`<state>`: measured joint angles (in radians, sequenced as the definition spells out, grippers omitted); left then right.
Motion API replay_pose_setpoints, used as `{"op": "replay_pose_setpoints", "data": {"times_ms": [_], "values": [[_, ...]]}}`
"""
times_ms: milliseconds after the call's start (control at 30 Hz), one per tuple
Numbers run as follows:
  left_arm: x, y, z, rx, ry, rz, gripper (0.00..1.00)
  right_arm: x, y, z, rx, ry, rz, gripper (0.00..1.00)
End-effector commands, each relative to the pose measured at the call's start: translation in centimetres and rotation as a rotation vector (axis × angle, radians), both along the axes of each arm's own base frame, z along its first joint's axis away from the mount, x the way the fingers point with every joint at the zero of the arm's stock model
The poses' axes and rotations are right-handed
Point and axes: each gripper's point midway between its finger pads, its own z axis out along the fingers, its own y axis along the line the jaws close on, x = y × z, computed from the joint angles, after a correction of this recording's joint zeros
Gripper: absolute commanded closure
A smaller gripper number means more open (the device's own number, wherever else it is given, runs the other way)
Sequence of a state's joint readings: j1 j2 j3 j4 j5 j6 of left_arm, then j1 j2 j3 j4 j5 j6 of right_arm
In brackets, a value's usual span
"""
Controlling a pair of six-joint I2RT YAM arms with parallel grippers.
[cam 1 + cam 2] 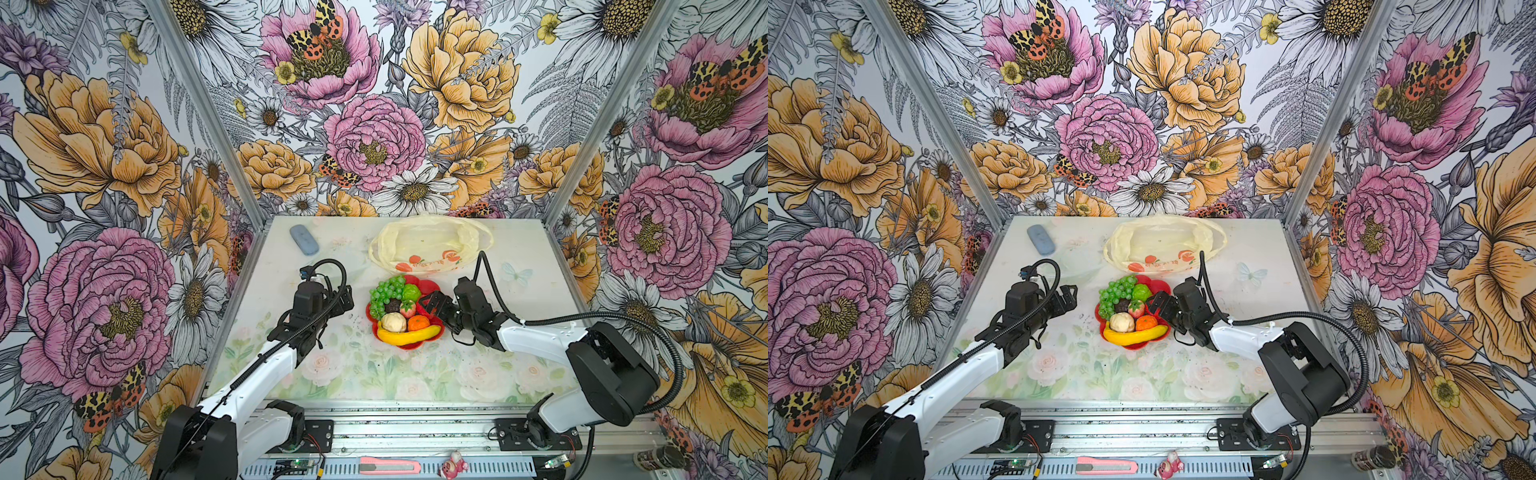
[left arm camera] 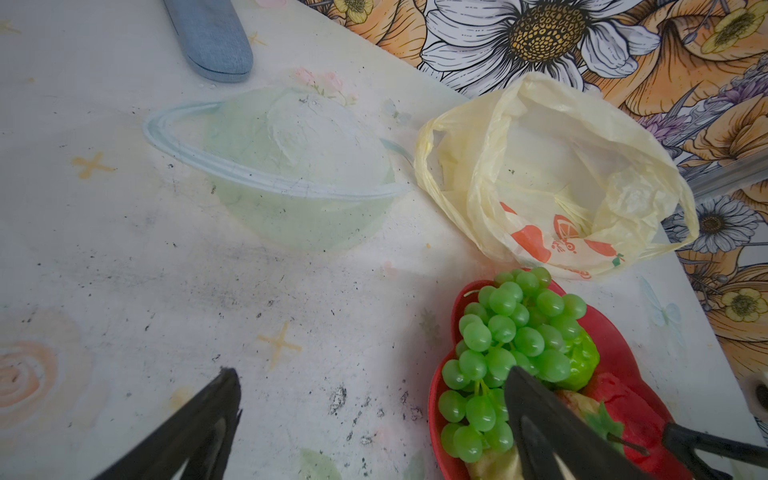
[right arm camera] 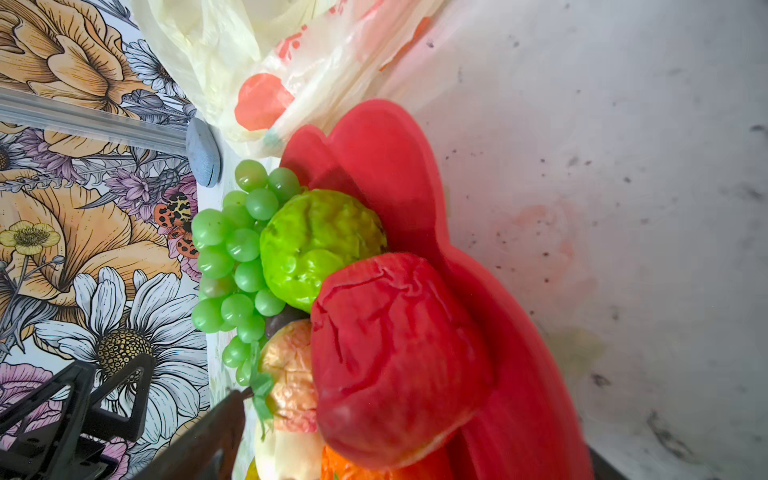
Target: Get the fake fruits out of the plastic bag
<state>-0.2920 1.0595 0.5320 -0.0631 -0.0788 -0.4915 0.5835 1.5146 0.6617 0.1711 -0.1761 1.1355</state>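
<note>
From where I stand, the left gripper (image 2: 372, 374) has its jaws spread wide. At its two o'clock a green grape bunch (image 2: 507, 353) sits on the red plate (image 2: 623, 353). The plastic bag (image 2: 561, 166) lies slack at one o'clock, and a blue case (image 2: 212, 37) at eleven.

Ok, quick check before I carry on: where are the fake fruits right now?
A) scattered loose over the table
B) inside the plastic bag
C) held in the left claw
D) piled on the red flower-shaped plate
D: in both top views the fake fruits sit heaped on the red plate, while the plastic bag lies slack behind it with no fruit showing inside.
</note>
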Motion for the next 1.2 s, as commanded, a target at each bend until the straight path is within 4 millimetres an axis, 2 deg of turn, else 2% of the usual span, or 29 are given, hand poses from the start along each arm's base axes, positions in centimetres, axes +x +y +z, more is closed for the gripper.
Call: {"op": "replay_pose_setpoints", "data": {"times_ms": [0,233,367,467,633,800,900,1033,1167], "values": [[-0.1,0.6,0.2,0.006,-0.013,0.023,0.01,0.8,0.5,0.6,-0.015,-0.057,0.014,0.00],[0.0,1.2,0.3,0.017,-0.007,0.055,0.01,0.5,-2.2,0.4,-0.074,-0.073,-0.020,0.01],[0.4,1.9,1.3,0.066,-0.045,0.102,0.01,0.5,-4.4,1.7,-0.137,-0.122,-0.021,0.01],[0.9,1.9,2.6,0.141,-0.083,0.149,0.01,0.6,-6.8,3.7,-0.224,-0.184,-0.046,0.01],[2.1,2.3,5.1,0.141,-0.145,0.216,0.01,1.3,-10.2,8.7,-0.324,-0.343,-0.089,0.00],[2.7,3.8,8.1,0.246,-0.272,0.283,0.01,1.8,-13.6,14.2,-0.536,-0.556,-0.135,0.01],[3.2,5.4,8.5,0.366,-0.331,0.334,0.01,1.9,-16.4,16.2,-0.686,-0.623,-0.209,0.01],[3.8,6.8,7.2,0.455,-0.300,0.352,0.01,2.1,-19.0,16.7,-0.872,-0.646,-0.221,0.00],[2.3,9.7,6.2,0.624,-0.250,0.458,0.01,2.6,-22.0,14.9,-1.052,-0.604,-0.213,0.00]]}}
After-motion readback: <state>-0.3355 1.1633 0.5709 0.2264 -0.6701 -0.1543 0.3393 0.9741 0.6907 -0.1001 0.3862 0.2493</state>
